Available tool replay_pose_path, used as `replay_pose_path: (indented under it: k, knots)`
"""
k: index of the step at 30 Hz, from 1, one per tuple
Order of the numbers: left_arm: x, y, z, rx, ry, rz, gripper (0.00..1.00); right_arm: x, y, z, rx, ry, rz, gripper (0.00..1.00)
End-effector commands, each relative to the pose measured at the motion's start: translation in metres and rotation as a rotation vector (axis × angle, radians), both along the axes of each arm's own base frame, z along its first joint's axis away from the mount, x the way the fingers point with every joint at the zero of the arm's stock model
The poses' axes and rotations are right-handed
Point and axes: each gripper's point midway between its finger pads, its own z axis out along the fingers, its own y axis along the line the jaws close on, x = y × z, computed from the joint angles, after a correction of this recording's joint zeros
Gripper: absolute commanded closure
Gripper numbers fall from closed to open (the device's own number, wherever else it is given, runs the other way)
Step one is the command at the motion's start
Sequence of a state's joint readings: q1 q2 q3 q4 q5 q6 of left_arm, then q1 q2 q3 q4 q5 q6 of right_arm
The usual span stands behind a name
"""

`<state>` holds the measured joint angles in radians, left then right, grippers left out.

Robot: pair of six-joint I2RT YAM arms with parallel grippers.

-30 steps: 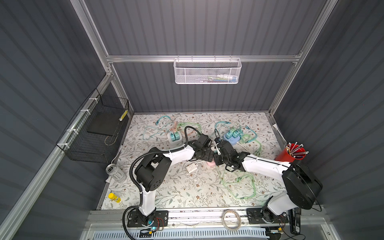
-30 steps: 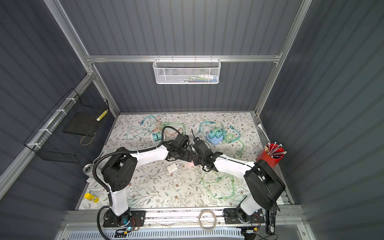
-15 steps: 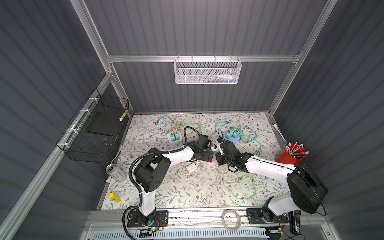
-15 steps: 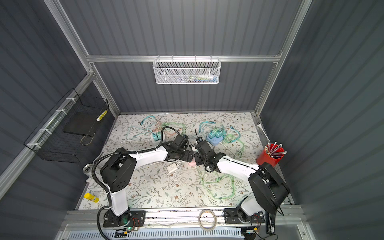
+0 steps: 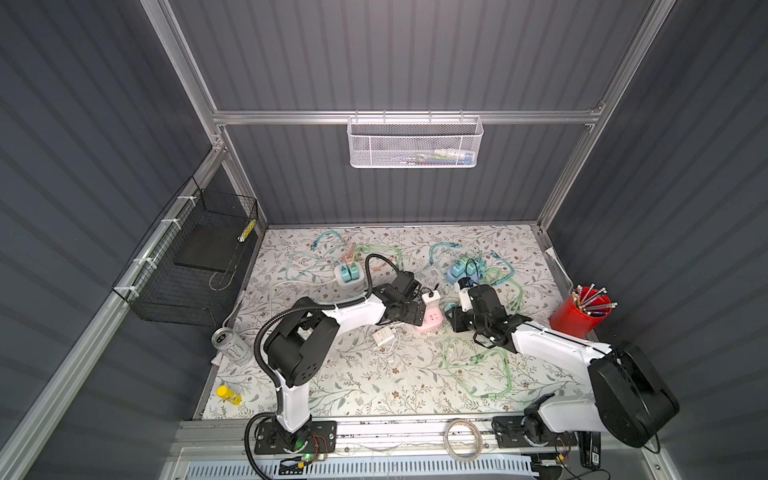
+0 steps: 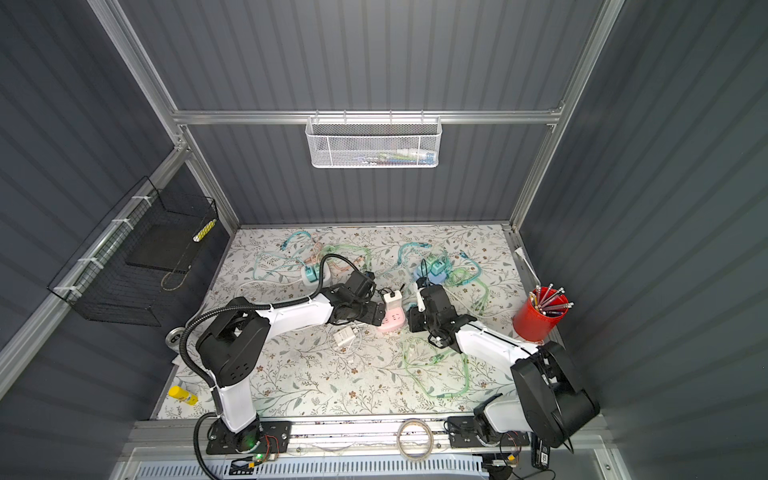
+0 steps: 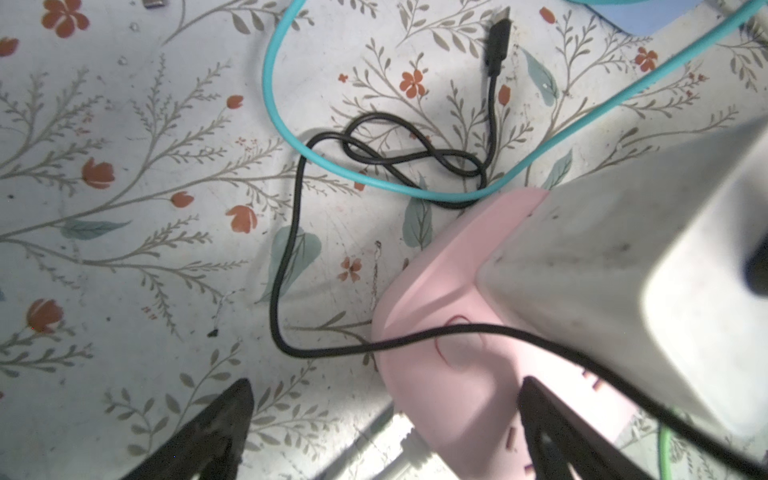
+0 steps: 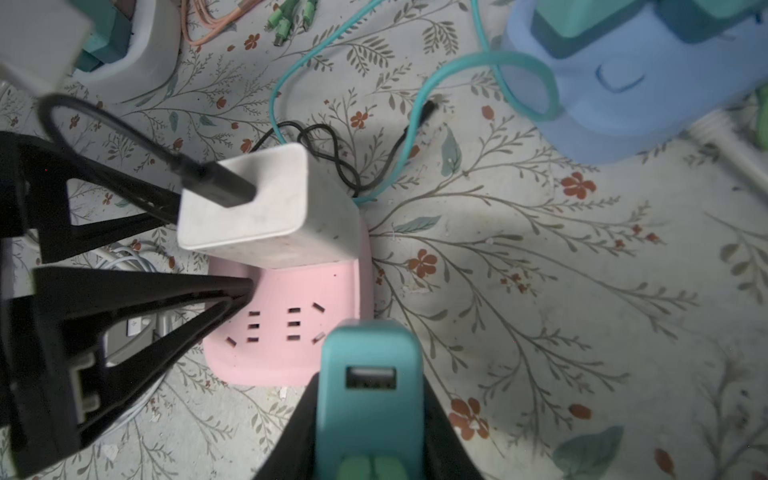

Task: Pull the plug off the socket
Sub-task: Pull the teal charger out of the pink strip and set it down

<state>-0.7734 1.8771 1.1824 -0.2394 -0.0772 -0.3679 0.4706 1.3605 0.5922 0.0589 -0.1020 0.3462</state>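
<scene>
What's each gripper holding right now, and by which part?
Right gripper clamps the teal plastic USB plug adapter by its two side faces. Left gripper is open, gripping nothing.

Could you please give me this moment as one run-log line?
left pincer: open, at pink socket | right pincer: shut on teal plug, unplugged | white charger: plugged in

Stuff I can't make out from here
Right wrist view cuts the teal plug [image 8: 370, 399] off at the frame edge. In the left wrist view the white charger [image 7: 623, 270] is blurry, cropped, and covers part of the pink socket [image 7: 440, 374]. Mesh basket [image 5: 415, 143] contents are too small to tell.
</scene>
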Motion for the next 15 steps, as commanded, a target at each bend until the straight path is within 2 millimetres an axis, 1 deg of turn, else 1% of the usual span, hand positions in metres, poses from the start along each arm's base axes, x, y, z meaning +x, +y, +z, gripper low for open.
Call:
replay_pose_path:
  k: [1,6,12,15]
  knots:
    - [-0.027,0.034,-0.033,0.152,0.094,-0.01,0.01,-0.002,0.006,0.001,0.087,0.026,0.015,0.96]
    - [-0.026,0.026,-0.024,0.085,0.065,-0.028,0.01,-0.004,0.002,-0.008,0.127,0.066,-0.007,0.96]
    - [-0.026,0.027,-0.02,0.087,0.054,-0.031,0.01,-0.005,-0.007,-0.023,0.154,0.134,-0.054,0.96]
    - [-0.025,0.025,-0.015,0.068,0.032,-0.033,0.01,-0.005,-0.011,-0.029,0.159,0.156,-0.073,0.95]
